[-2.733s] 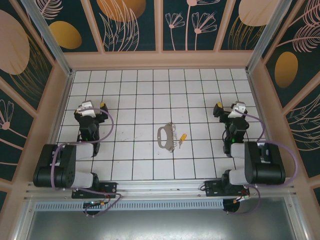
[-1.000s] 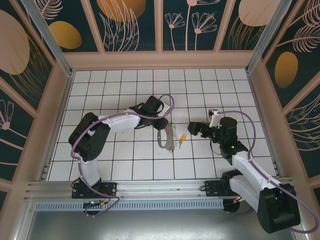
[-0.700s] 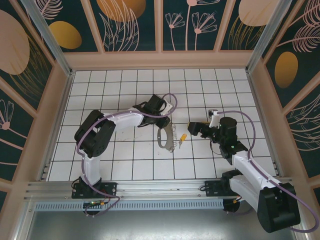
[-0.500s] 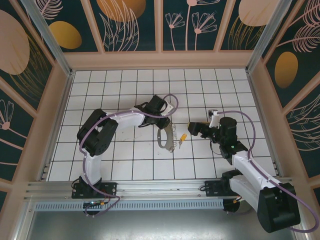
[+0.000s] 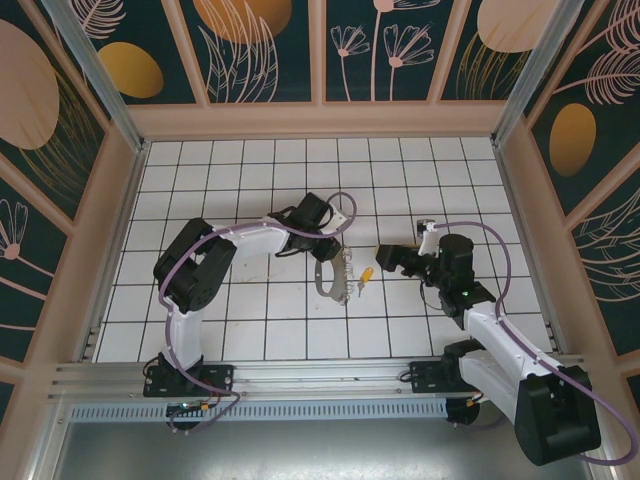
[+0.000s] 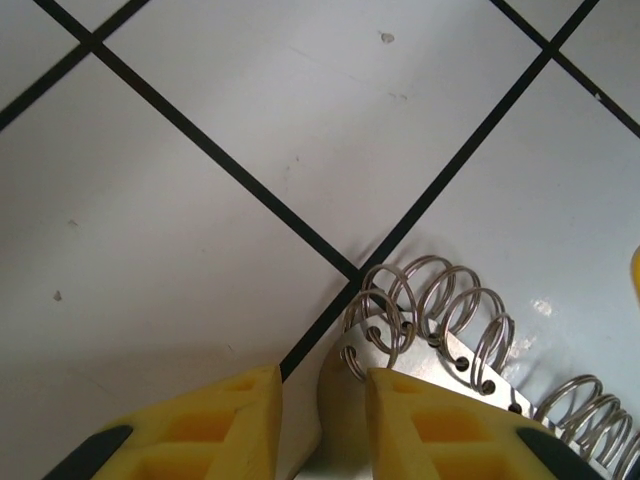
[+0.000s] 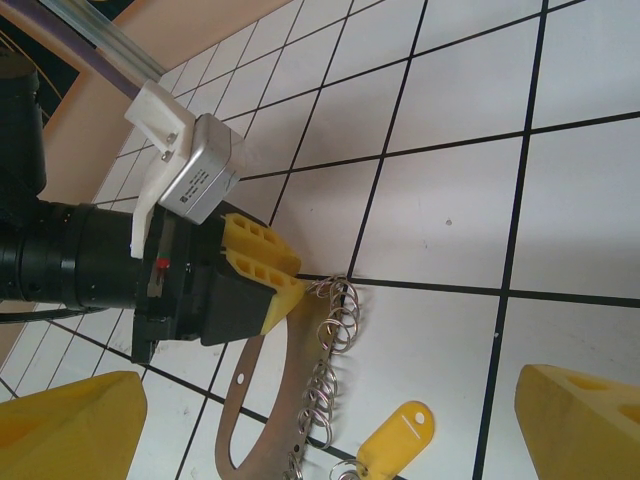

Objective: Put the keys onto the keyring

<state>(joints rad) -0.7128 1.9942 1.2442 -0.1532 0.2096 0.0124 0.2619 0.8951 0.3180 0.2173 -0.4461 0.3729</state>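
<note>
The keyring point(image 5: 328, 272) lies mid-way across the table point(image 5: 250, 325), with the yellow key point(image 5: 366, 274) loose beside it, so nothing looks threaded yet. The left gripper point(image 5: 326, 246) straddles its far end, fingers narrowed, grip unclear. The right gripper point(image 5: 386, 256) gapes near the key.

Lab enclosure: gridded table point(image 5: 250, 330), decorated walls point(image 5: 260, 50)

Left end effector point(image 6: 322, 425), yellow pads point(image 6: 190, 430) slightly apart astride the keyring point(image 6: 340, 400) edge, wire rings point(image 6: 440, 320) alongside.
</note>
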